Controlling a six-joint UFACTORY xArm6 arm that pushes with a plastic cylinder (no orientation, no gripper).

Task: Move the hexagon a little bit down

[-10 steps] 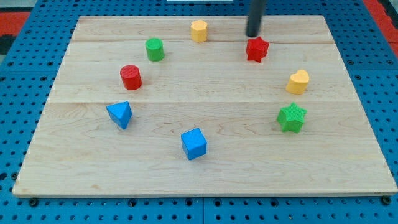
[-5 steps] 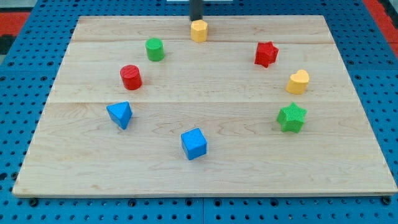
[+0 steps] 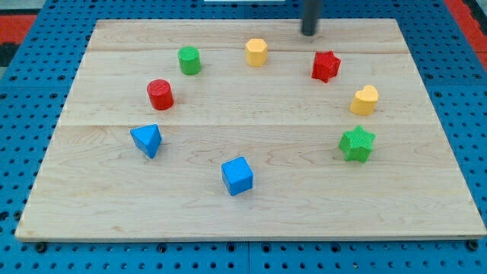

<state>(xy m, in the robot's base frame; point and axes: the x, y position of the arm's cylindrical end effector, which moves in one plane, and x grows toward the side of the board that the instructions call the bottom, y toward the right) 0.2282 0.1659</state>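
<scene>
The yellow hexagon (image 3: 257, 52) sits near the view's top, a little right of the green cylinder (image 3: 189, 59). My tip (image 3: 308, 33) is at the board's top edge, up and to the right of the hexagon and apart from it. It stands just above and left of the red star (image 3: 326, 66).
A red cylinder (image 3: 160, 93) and a blue triangular block (image 3: 146, 140) lie at the left. A blue cube (image 3: 237, 176) is at the bottom middle. A yellow heart (image 3: 364, 100) and a green star (image 3: 357, 144) are at the right, all on the wooden board (image 3: 251, 205).
The yellow hexagon has moved down and a little right. My tip went from above the red star to behind the hexagon, then back right to the top edge. The red star shifted slightly right.
</scene>
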